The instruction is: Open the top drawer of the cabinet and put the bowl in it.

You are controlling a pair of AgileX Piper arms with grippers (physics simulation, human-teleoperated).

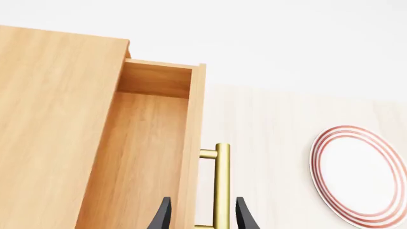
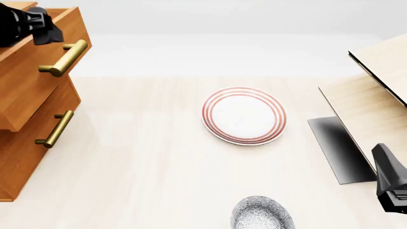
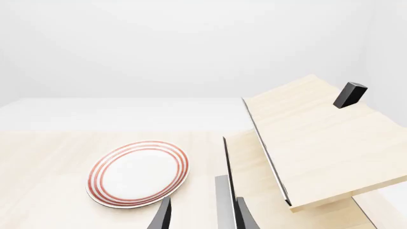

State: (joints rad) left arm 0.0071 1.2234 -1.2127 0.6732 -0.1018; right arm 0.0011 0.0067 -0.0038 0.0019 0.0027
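The orange-brown cabinet (image 2: 25,157) stands at the far left. Its top drawer (image 2: 35,71) is pulled out, and its empty inside shows in the left wrist view (image 1: 146,157). The brass handle (image 2: 64,57) sticks out of the drawer front. My left gripper (image 2: 47,31) is open and hovers just above the drawer's front edge; in its wrist view (image 1: 203,217) the fingers straddle the front panel and the handle (image 1: 221,181) without touching them. The speckled bowl (image 2: 262,215) sits at the near table edge, partly cut off. My right gripper (image 2: 383,160) is open and empty to the bowl's right, and also shows in its wrist view (image 3: 203,214).
A white plate with red rings (image 2: 245,115) lies mid-table, behind the bowl; it also shows in both wrist views (image 1: 359,176) (image 3: 138,172). A pale wood structure (image 2: 369,100) with a dark slab (image 2: 337,148) fills the right side. The second drawer's handle (image 2: 54,129) is below.
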